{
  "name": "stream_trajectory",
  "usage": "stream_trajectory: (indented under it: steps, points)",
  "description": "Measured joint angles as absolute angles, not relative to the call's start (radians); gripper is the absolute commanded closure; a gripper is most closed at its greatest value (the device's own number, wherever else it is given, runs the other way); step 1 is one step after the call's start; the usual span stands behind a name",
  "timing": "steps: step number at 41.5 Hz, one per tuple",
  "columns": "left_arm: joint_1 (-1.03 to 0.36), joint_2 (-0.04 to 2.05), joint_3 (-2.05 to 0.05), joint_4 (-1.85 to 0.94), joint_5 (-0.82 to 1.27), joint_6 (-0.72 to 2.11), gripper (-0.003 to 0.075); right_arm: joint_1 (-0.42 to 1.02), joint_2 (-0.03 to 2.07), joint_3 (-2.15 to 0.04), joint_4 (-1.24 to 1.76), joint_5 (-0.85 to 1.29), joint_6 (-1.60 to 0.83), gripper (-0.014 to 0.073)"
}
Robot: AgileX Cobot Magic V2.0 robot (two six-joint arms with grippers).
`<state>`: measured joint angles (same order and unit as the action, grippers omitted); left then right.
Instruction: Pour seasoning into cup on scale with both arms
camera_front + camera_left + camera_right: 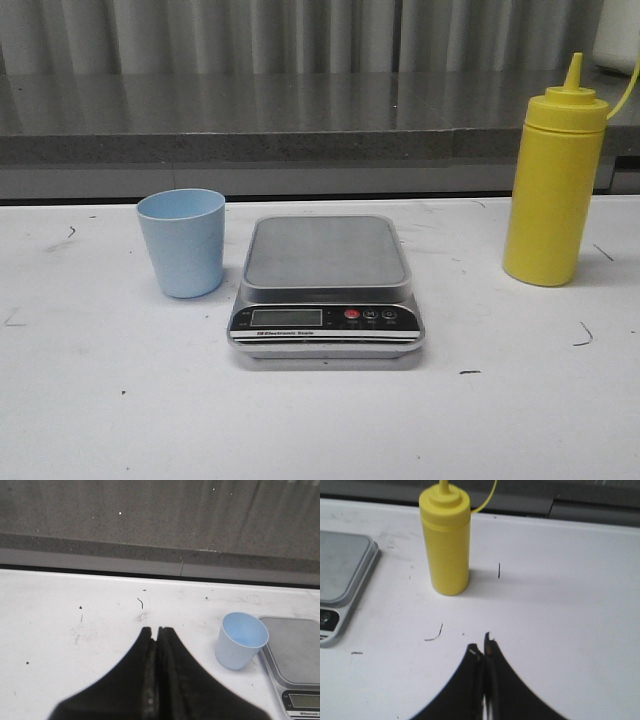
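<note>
Grippers came first in our check: the left gripper (157,630) had its fingers pressed together on nothing, and the right gripper (482,650) was closed likewise, empty, both above the white surface (100,400). Neither arm showed in the front view. From the left gripper, the cup (241,640) stood upright at about two o'clock, just beside the scale (295,655) but not on it. From the right gripper, the seasoning (447,545) stood upright at about eleven o'clock, well apart from the fingers, its tip cover dangling on its tether.

In the front view the scale (325,290) sat centrally, cup (182,242) at its nine o'clock, seasoning (555,185) at its two o'clock. We judged this layout gave each arm its own object: left for cup, right for bottle. Nothing had begun; the platform was bare.

The surface was scuffed with small dark marks. Behind it ran a grey ledge (300,125) and pale ribbed panelling (300,35).
</note>
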<state>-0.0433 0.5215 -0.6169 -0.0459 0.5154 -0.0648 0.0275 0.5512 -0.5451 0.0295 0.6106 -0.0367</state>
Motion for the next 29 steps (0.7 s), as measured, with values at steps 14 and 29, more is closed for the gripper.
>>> stream_trajectory:
  steps: [14,29]
  points:
    - [-0.043,0.639,-0.617,-0.046,0.513,-0.065,0.0739,0.028,0.583,-0.520,0.030,0.608,-0.038,0.0442]
    - [-0.048,0.663,-0.617,-0.044,0.508,-0.065,0.0292,0.028,0.583,-0.520,0.030,0.608,-0.040,-0.0006]
